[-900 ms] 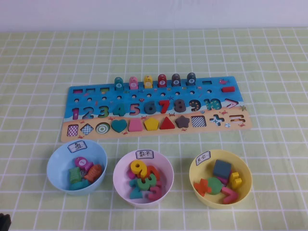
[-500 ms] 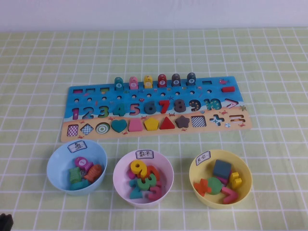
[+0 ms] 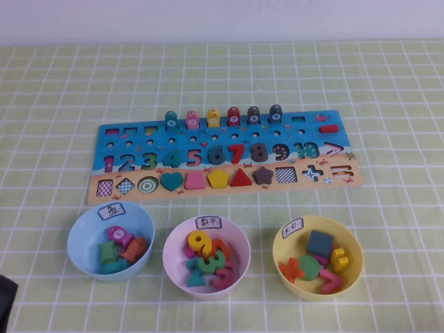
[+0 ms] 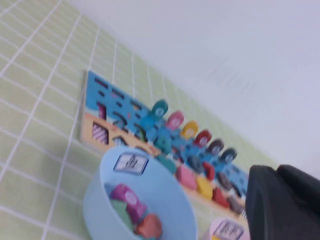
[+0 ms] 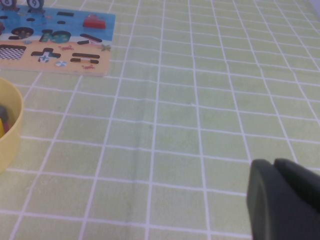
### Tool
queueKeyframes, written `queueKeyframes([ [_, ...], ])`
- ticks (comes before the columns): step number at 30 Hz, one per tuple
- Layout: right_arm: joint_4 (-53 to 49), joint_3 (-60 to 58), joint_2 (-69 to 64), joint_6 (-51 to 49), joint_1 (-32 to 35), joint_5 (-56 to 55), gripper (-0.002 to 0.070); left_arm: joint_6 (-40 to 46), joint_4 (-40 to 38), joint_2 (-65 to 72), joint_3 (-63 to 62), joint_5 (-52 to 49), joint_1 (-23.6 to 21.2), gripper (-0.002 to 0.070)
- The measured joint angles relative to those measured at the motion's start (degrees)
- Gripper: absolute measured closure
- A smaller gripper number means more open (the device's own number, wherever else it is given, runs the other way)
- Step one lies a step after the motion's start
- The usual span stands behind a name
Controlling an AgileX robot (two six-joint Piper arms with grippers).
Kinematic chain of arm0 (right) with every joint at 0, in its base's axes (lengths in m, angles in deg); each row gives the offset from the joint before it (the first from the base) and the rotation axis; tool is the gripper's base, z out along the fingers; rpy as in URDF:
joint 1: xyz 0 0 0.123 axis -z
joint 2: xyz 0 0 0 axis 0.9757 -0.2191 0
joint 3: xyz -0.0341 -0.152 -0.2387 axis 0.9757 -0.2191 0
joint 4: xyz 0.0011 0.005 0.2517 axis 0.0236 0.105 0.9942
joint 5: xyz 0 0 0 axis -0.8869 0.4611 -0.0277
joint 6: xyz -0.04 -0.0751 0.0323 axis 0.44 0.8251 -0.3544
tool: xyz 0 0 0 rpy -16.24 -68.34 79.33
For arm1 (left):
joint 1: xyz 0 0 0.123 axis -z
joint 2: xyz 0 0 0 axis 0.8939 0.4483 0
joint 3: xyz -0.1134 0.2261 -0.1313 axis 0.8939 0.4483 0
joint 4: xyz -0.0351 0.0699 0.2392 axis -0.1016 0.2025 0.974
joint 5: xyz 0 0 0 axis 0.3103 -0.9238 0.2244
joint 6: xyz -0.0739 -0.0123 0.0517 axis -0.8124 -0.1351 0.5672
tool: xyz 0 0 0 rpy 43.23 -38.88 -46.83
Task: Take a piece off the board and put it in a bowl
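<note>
The teal peg [image 3: 171, 119] I'm after stands at the near end of the peg row on the far edge of the puzzle board [image 3: 111, 132], with the pink peg [image 3: 192, 119] touching distance beside it and the yellow peg [image 3: 214, 117] next along. From my left claw [image 4: 280, 205] it lies ahead and well beyond the light blue bowl [image 3: 83, 229], which sits just in front of me.

What has changed is me: my left claw now shows larger at the lower left corner of the high view than a moment ago, so I judge the reach is only starting. My fingers are pressed together and hold nothing; they must spread before I can take the peg.

The bowl's rim is the edge to clear on the way out. Beyond the board's far edge the checked cloth [image 3: 55, 83] is open. My right claw [image 5: 285, 200] hangs over bare cloth past the yellow bowl [image 5: 12, 135]; it is shut and holds nothing.
</note>
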Motion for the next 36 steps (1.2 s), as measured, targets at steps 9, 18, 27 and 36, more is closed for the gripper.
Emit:
queueKeyframes([
  [9, 0.0, 0.0, 0.0, 0.0, 0.0, 0.0, 0.0694, 2.7, -1.2, 0.0, 0.0, 11.6, 0.0, 0.068],
  [18, 0.0, 0.0, 0.0, 0.0, 0.0, 0.0, 0.0694, 2.9, -1.4, 0.0, 0.0, 9.8, 0.0, 0.068],
  [27, 0.0, 0.0, 0.0, 0.0, 0.0, 0.0, 0.0694, 15.9, 1.0, 8.8, -4.8, 3.5, 0.0, 0.068],
  [36, 0.0, 0.0, 0.0, 0.0, 0.0, 0.0, 0.0694, 27.8, 4.0, 28.6, -22.5, -5.0, 0.0, 0.068],
])
